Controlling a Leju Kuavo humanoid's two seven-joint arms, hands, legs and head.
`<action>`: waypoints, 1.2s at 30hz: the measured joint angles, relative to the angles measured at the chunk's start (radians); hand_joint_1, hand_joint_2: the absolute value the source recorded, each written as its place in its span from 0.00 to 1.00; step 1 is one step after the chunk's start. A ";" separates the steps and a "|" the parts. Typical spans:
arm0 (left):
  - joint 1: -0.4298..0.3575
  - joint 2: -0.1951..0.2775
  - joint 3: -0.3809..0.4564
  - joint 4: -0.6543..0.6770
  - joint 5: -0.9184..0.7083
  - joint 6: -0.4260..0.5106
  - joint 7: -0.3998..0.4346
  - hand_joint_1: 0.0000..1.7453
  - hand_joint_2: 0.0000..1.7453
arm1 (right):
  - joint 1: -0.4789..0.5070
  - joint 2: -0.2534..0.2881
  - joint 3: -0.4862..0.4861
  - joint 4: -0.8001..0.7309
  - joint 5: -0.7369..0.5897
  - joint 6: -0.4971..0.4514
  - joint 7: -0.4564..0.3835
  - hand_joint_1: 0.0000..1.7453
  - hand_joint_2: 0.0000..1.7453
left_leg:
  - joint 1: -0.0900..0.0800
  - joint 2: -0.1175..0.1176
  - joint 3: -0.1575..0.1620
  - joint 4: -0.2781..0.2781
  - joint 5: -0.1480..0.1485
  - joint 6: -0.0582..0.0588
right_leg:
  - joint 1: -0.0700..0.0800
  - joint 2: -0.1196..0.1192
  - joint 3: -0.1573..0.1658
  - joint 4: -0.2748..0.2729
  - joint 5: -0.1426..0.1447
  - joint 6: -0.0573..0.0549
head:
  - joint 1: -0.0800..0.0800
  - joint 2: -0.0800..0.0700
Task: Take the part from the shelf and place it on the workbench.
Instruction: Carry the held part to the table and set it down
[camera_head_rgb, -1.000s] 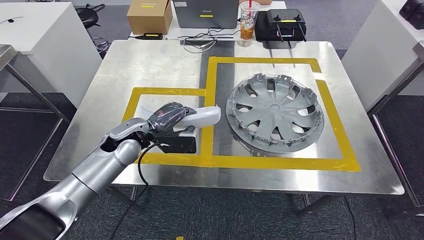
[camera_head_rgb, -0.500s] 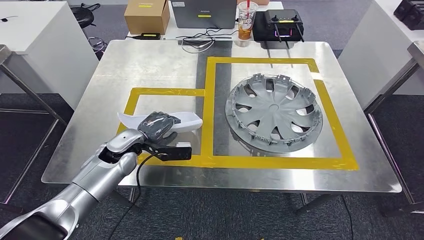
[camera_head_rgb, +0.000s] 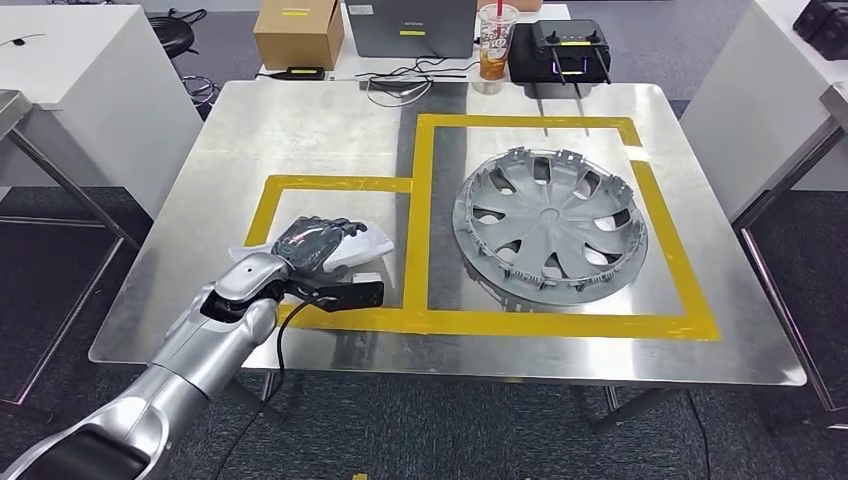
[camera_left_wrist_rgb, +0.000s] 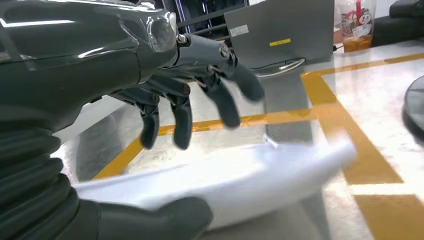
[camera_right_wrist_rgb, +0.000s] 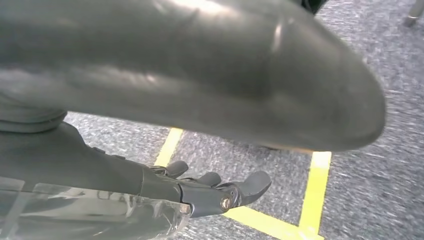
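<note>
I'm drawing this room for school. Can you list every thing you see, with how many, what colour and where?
white part: one, white, in the small taped square on the table, under the left hand
wheel cover: one, grey, in the big taped square
tape: yellow lines, marking two squares on the table
table: one, shiny metal, in the middle
cardboard box: one, brown, behind the table
drink cup: one, clear with a red straw, behind the table
controller: one, black, beside the cup
left hand: one, dark, fingers spread above the white part, thumb beneath it
right hand: one, dark, hanging over the grey floor, holding nothing
</note>
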 joint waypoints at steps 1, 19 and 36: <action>0.001 -0.003 0.008 -0.003 -0.006 0.003 -0.004 0.00 1.00 | -0.002 0.000 0.003 0.001 0.000 0.000 0.003 0.00 0.00 | 0.002 0.000 -0.006 0.012 -0.010 -0.006 | -0.002 0.000 0.001 -0.001 0.001 -0.005 | -0.002 0.000; 0.139 -0.146 0.290 -0.266 0.728 -0.215 -0.222 0.00 0.00 | 0.004 0.008 0.019 0.012 -0.039 -0.007 0.003 0.00 0.00 | 0.011 0.004 0.032 -0.037 0.006 0.026 | 0.001 0.001 -0.062 0.127 -0.063 0.004 | -0.004 0.000; 0.340 -0.118 0.395 -0.803 1.340 -0.408 -0.262 0.00 0.00 | 0.035 0.018 0.001 -0.003 -0.086 0.009 0.003 0.00 0.00 | 0.017 0.000 -0.075 0.239 -0.158 -0.030 | -0.008 -0.001 0.015 -0.009 0.002 -0.006 | -0.010 0.000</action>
